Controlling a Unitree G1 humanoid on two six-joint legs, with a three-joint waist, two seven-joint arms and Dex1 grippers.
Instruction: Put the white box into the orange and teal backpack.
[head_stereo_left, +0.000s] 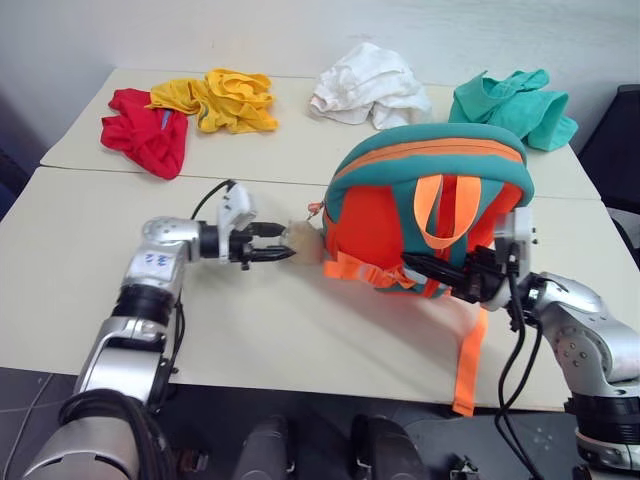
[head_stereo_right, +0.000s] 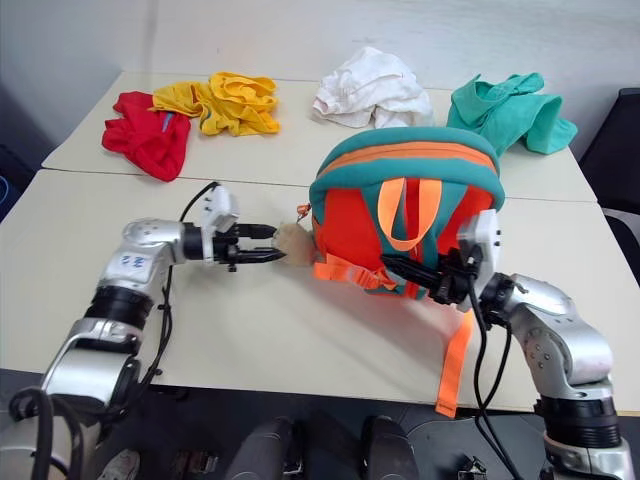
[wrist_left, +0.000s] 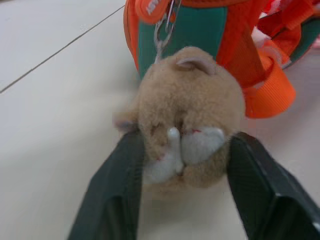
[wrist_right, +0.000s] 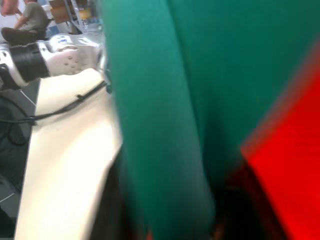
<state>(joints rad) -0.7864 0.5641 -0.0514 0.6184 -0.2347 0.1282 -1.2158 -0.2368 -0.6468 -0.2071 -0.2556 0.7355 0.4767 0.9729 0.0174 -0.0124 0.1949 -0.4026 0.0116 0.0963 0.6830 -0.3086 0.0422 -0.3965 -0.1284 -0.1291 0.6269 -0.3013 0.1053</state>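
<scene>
On the bench (head_stereo_left: 250, 330), the soft backpack (head_stereo_left: 425, 215) slumps; left pincer (wrist_left: 182, 165) straddles its plush head (wrist_left: 190, 115) unclenched, right pincer's state unclear.

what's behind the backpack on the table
Behind the backpack, at the far edge of the table, lie a white cloth heap and a teal one. The backpack's bulk covers the tabletop right behind it, so anything lying there cannot be seen.

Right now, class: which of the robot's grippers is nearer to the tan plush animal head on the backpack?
Left. The left gripper has its fingers on either side of the plush head. The right gripper is at the backpack's strap side, farther off.
</scene>
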